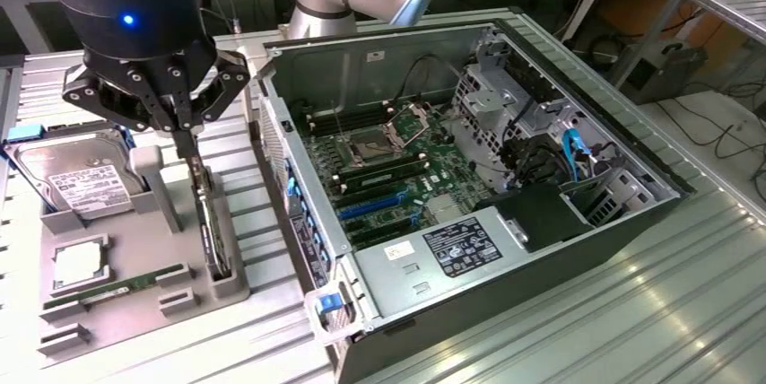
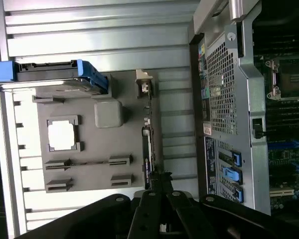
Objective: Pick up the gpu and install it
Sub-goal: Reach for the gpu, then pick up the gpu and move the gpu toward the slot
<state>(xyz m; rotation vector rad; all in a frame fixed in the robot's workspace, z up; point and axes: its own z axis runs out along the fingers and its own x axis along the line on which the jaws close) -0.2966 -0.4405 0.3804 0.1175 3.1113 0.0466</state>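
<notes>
The gpu (image 1: 213,222) stands on its edge in a slot of the grey holder (image 1: 134,245), at the exterior view's left, beside the open computer case (image 1: 562,88). It is a thin dark card, seen edge-on in the wrist view as the gpu (image 2: 147,144). My gripper (image 1: 188,142) is directly above it, its fingers drawn together above the card's upper edge. From the wrist, my gripper (image 2: 157,180) is shut above that same edge. The card still sits in its slot.
The holder also carries a silver hard drive (image 1: 78,182), a square processor (image 1: 75,263) and a narrow green RAM stick (image 1: 120,287). Inside the case lies the motherboard (image 1: 383,173) with blue expansion slots (image 1: 373,206). The case's rear wall (image 2: 224,89) stands close beside the holder.
</notes>
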